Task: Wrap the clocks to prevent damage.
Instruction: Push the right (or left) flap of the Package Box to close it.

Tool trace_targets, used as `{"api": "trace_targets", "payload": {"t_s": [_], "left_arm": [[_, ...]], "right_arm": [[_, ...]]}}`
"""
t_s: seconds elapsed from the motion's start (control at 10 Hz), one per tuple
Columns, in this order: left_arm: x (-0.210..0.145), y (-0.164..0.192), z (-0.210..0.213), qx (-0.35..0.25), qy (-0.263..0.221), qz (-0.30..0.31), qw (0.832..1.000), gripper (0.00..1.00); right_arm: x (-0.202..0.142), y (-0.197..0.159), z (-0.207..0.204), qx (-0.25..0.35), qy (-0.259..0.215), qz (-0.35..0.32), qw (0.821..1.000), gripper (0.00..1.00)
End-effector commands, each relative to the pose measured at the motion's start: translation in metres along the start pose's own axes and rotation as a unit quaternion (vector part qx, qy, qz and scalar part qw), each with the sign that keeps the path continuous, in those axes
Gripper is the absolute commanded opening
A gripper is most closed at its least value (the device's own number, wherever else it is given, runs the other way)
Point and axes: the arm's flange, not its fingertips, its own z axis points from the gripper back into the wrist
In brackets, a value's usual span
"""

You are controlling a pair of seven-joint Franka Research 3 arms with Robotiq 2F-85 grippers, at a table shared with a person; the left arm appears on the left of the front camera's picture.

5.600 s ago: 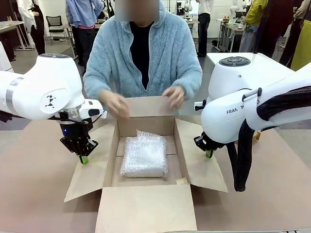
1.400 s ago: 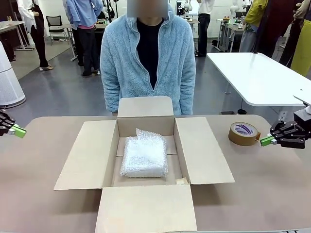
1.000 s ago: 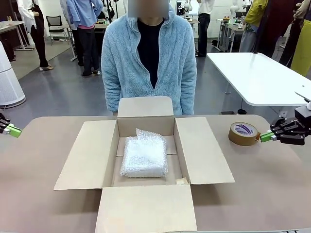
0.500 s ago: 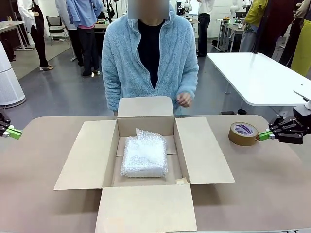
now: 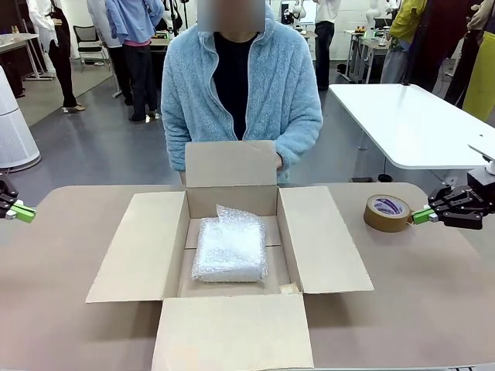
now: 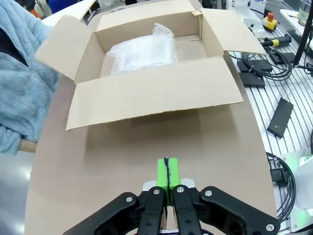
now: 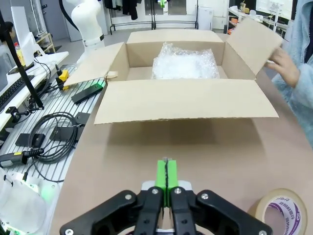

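We work at a brown table (image 5: 54, 309) in a busy hall with other people behind. Our left tool (image 5: 25, 210) is pressed together and holds nothing, at the table's left edge. Our right tool (image 5: 421, 216) is the same, just beside the tape roll (image 5: 387, 212). Between them stands the open cardboard box (image 5: 325, 247). The clocks (image 5: 230, 249) lie flat on its bottom as one bubble-wrap bundle. A person's hand (image 7: 285, 66) holds the far flap upright. We judge the bundle soft and slippery outside, fragile inside; we would take it gently by its two long sides.
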Motion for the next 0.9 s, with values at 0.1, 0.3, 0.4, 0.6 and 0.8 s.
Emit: {"api": "trace_targets", "payload": {"t_s": [0.1, 0.3, 0.4, 0.6, 0.8], "left_arm": [[0.0007, 0.0004, 0.0017, 0.0, -0.002, 0.003, 1.0, 0.0], [0.0007, 0.0004, 0.0017, 0.0, -0.002, 0.003, 1.0, 0.0], [0.0007, 0.0004, 0.0017, 0.0, -0.002, 0.003, 1.0, 0.0], [0.0007, 0.0004, 0.0017, 0.0, -0.002, 0.003, 1.0, 0.0], [0.0007, 0.0004, 0.0017, 0.0, -0.002, 0.003, 1.0, 0.0]], "right_arm": [[-0.0006, 0.0005, -0.0001, 0.003, 0.003, 0.0, 1.0, 0.01], [-0.0006, 0.0005, -0.0001, 0.003, 0.003, 0.0, 1.0, 0.01], [-0.0006, 0.0005, -0.0001, 0.003, 0.003, 0.0, 1.0, 0.01], [-0.0006, 0.0005, -0.0001, 0.003, 0.003, 0.0, 1.0, 0.01], [-0.0006, 0.0005, -0.0001, 0.003, 0.003, 0.0, 1.0, 0.01]]}}
